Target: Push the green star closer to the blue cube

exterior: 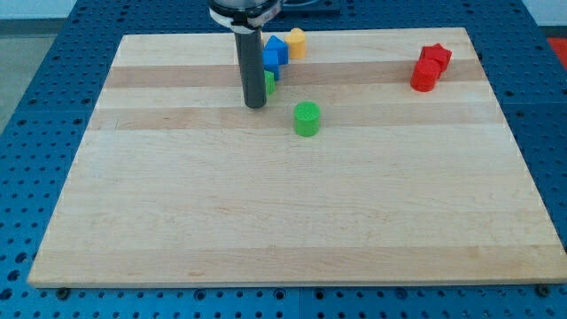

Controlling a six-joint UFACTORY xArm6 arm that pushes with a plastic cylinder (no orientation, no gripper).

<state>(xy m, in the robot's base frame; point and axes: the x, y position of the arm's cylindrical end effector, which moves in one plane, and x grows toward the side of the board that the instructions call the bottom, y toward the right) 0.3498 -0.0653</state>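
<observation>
My tip rests on the board in the upper middle of the view. A green block shows just to the right of the rod; most of it is hidden and its shape cannot be made out. Right above it sits a blue cube, touching or nearly touching it, with a second blue block behind. Another green block, roundish, lies apart, to the lower right of my tip.
A yellow block sits by the blue blocks near the board's top edge. Two red blocks lie together at the upper right. The wooden board rests on a blue perforated table.
</observation>
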